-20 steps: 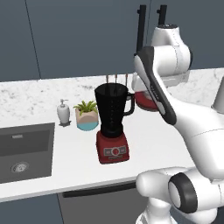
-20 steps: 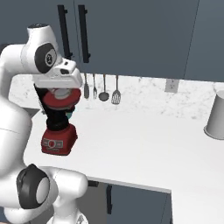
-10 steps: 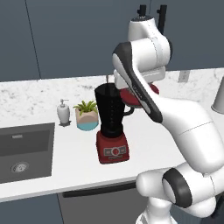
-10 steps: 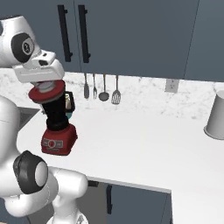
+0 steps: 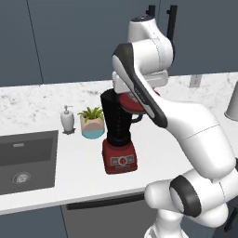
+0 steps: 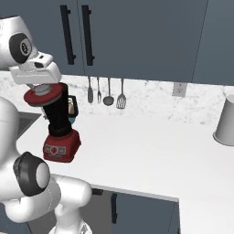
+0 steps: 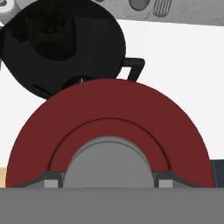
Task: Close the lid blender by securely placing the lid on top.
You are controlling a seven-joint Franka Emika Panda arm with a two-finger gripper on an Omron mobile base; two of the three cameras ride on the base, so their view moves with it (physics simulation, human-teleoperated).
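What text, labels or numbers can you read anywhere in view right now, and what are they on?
No readable text anywhere.
Blender base: a round button and small light marks on the front panel, too small and blurred to read.
Lid: plain red with a grey centre, no marking.
Soap dispenser, plant pot, grey canister: no labels visible.

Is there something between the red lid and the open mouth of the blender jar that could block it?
Nothing visible does. The gripper holds the lid just above the blender, and in the hand view the jar's open mouth lies beyond the lid's edge, not yet under it.
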